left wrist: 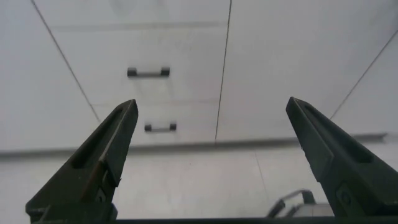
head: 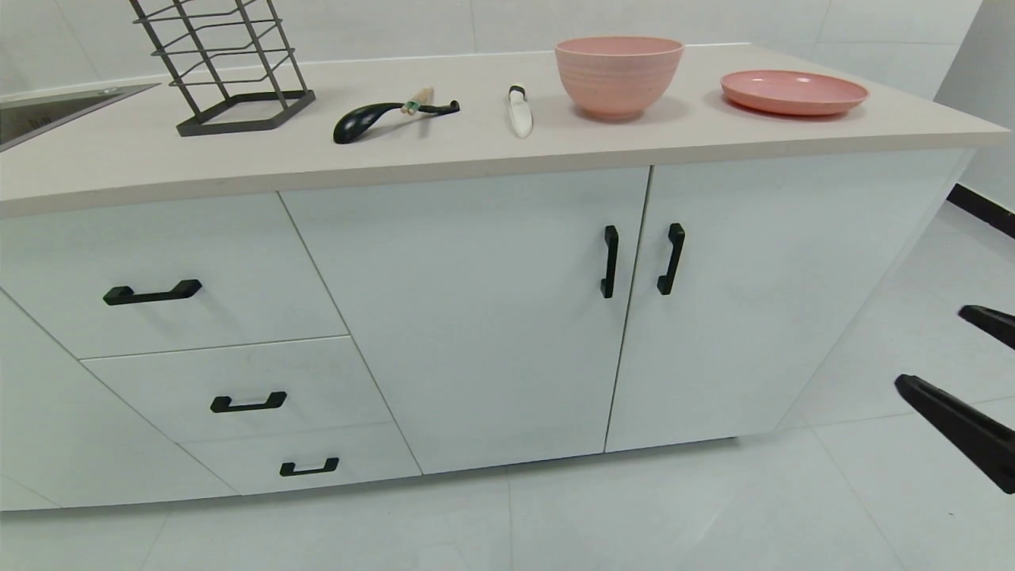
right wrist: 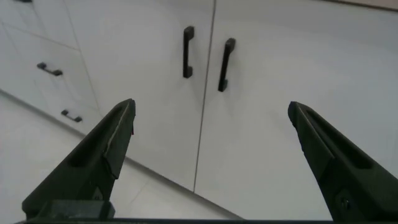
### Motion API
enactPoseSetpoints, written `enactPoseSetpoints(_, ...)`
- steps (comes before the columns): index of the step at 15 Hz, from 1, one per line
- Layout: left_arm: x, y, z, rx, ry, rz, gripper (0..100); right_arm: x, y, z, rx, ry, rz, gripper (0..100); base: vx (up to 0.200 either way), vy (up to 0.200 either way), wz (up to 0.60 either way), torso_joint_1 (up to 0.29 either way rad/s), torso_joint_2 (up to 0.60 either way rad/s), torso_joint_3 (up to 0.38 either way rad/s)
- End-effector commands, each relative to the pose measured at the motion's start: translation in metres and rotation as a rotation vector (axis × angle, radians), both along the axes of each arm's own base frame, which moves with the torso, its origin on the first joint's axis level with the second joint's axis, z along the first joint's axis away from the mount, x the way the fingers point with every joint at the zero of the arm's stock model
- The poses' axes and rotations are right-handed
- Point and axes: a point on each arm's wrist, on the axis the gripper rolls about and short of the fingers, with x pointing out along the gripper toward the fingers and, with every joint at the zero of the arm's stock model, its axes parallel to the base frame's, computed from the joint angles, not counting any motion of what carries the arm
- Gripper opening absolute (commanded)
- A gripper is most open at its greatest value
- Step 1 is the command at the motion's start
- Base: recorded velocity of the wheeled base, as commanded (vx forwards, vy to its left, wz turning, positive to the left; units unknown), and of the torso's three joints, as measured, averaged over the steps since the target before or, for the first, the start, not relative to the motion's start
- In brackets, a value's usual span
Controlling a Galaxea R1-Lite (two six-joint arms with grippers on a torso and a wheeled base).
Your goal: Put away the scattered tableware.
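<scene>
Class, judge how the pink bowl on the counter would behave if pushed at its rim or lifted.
The pink bowl looks rigid and probably light, given its matte, plastic-like wall. Its base is narrower than its rim, so a rim push may tip it.

no writing, label, number or sign can be read on the counter [head: 476,151], the cabinet doors [head: 492,317], the drawers [head: 158,262], the bowl [head: 618,75] or the plate [head: 793,91] (the black spoon [head: 361,120] is too small to tell).
</scene>
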Motion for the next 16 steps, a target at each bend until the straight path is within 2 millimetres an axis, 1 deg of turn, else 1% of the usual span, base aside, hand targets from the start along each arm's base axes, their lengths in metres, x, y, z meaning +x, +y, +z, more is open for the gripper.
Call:
enactPoseSetpoints(1,-0.002,-0.001,0.013,0.079,-0.130,-0.036,100,0.032,0.006,-0.019,-0.048,0.101,0.045,100,0.000,0.000,0.00,0.000,0.00,0.000)
enactPoseSetpoints(2,-0.003,-0.002,0.018,0.099,-0.176,-0.069,100,0.033,0.006,-0.019,-0.058,0.094,0.054,100,0.000,0.000,0.00,0.000,0.00,0.000)
enactPoseSetpoints(3,-0.002,-0.003,0.031,0.103,-0.177,-0.124,100,0.037,0.007,-0.019,-0.076,0.085,0.069,100,0.000,0.000,0.00,0.000,0.00,0.000)
enactPoseSetpoints(5,0.008,-0.003,0.066,0.113,-0.161,-0.235,100,0.047,0.009,-0.019,-0.087,0.090,0.076,100,0.000,0.000,0.00,0.000,0.00,0.000)
enactPoseSetpoints(6,0.029,-0.007,0.116,0.141,-0.222,-0.398,100,0.061,0.011,-0.018,-0.086,0.079,0.079,100,0.000,0.000,0.00,0.000,0.00,0.000)
enactPoseSetpoints(7,0.054,-0.014,0.142,0.167,-0.228,-0.525,100,0.073,0.013,-0.018,-0.088,0.074,0.090,100,0.000,0.000,0.00,0.000,0.00,0.000)
enactPoseSetpoints(8,0.078,-0.022,0.155,0.179,-0.207,-0.643,100,0.084,0.015,-0.018,-0.089,0.074,0.098,100,0.000,0.000,0.00,0.000,0.00,0.000)
enactPoseSetpoints(9,0.102,-0.030,0.159,0.182,-0.167,-0.739,100,0.092,0.016,-0.017,-0.089,0.068,0.098,100,0.000,0.000,0.00,0.000,0.00,0.000)
enactPoseSetpoints(11,0.142,-0.044,0.156,0.234,-0.127,-0.868,100,0.098,0.018,-0.018,-0.090,0.068,0.104,100,0.000,0.000,0.00,0.000,0.00,0.000)
enactPoseSetpoints(12,0.155,-0.048,0.153,0.268,-0.132,-0.897,100,0.099,0.020,-0.019,-0.092,0.068,0.111,100,0.000,0.000,0.00,0.000,0.00,0.000)
enactPoseSetpoints(13,0.177,-0.057,0.150,0.334,-0.167,-0.958,100,0.102,0.022,-0.018,-0.093,0.061,0.122,100,0.000,0.000,0.00,0.000,0.00,0.000)
enactPoseSetpoints(14,0.191,-0.068,0.150,0.352,-0.184,-1.020,100,0.107,0.023,-0.019,-0.103,0.048,0.135,100,0.000,0.000,0.00,0.000,0.00,0.000)
enactPoseSetpoints(15,0.200,-0.083,0.151,0.349,-0.192,-1.083,100,0.111,0.024,-0.021,-0.106,0.047,0.151,100,0.000,0.000,0.00,0.000,0.00,0.000)
enactPoseSetpoints(16,0.204,-0.095,0.151,0.342,-0.189,-1.135,100,0.113,0.025,-0.023,-0.107,0.047,0.161,100,0.000,0.000,0.00,0.000,0.00,0.000)
